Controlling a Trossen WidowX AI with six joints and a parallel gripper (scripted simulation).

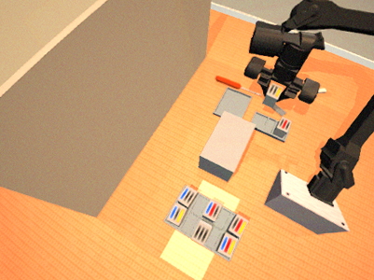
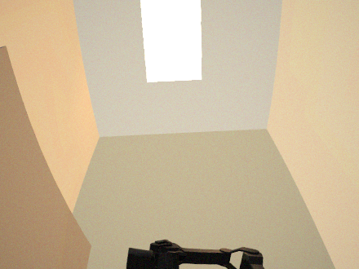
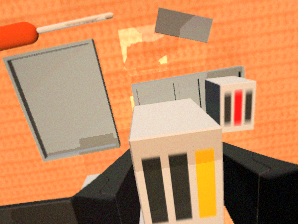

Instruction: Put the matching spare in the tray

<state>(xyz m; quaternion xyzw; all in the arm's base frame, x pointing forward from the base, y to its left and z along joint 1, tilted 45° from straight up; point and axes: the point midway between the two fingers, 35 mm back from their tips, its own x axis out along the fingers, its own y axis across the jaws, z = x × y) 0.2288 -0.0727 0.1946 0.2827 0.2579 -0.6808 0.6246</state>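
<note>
Gripper [image 3: 172,192] pinches block [image 3: 175,160] with black-black-yellow stripes, lifted above rack [image 3: 170,90] so it can travel. Tray [image 3: 60,97] lies below, off to one side of gripper, nothing in it yet. Red-striped block [image 3: 235,104] sits in rack, just past held one.

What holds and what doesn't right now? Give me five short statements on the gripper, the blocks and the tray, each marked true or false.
1. The gripper is shut on a white block with two dark bars and one yellow bar. True.
2. The tray already holds a block. False: nothing lies in it.
3. A block with a red middle bar sits in the rack. True.
4. The orange-handled screwdriver lies inside the tray. False: it lies beside it.
5. The held block rests in the rack. False: it is lifted clear.
</note>
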